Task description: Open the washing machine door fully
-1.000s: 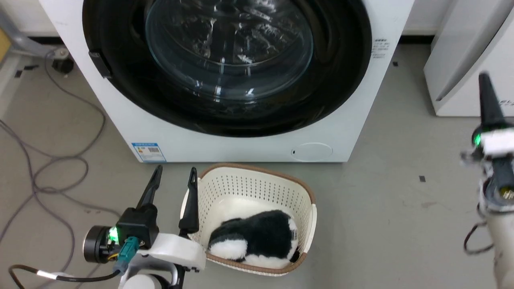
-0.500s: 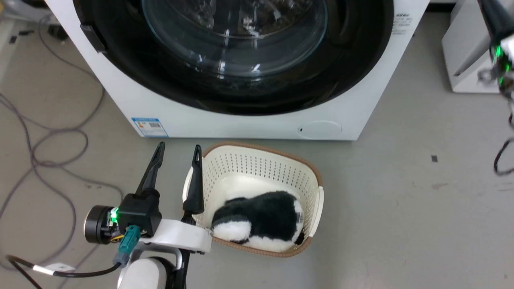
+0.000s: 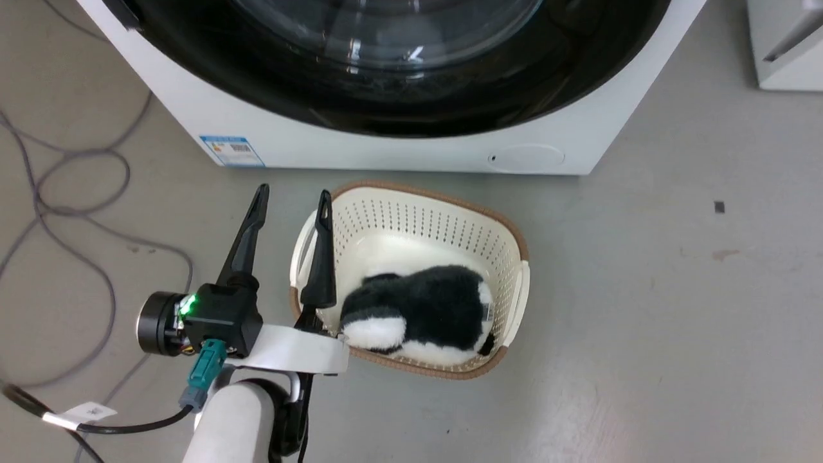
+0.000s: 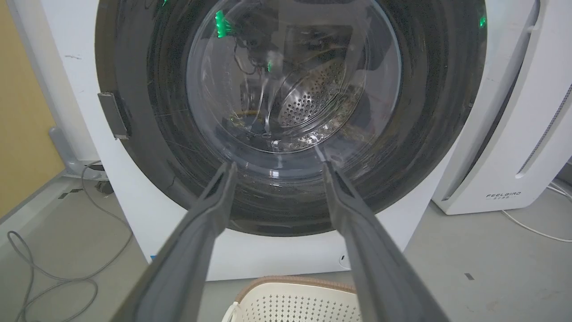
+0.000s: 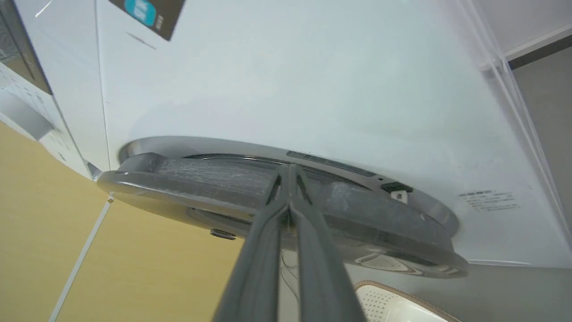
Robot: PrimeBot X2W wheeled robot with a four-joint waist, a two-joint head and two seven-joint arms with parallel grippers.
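The white washing machine fills the top of the head view, and its glossy black washing machine door covers most of the front. In the left wrist view the door faces me with its clear glass bowl at centre. My left gripper is open and empty, low over the floor in front of the machine, and it points at the door. In the right wrist view the door is seen edge-on against the white front. My right gripper is shut, its tips at that rim; contact is unclear.
A cream perforated basket holding a black-and-white plush toy stands on the floor just before the machine, beside my left fingers. Grey cables loop on the floor at the left. A white FEELBIRD appliance stands right of the machine.
The head camera has tilted down, so the machine slid up the picture. My right gripper rose along the machine's right side and passed out of the head view's top right. The left gripper stayed open.
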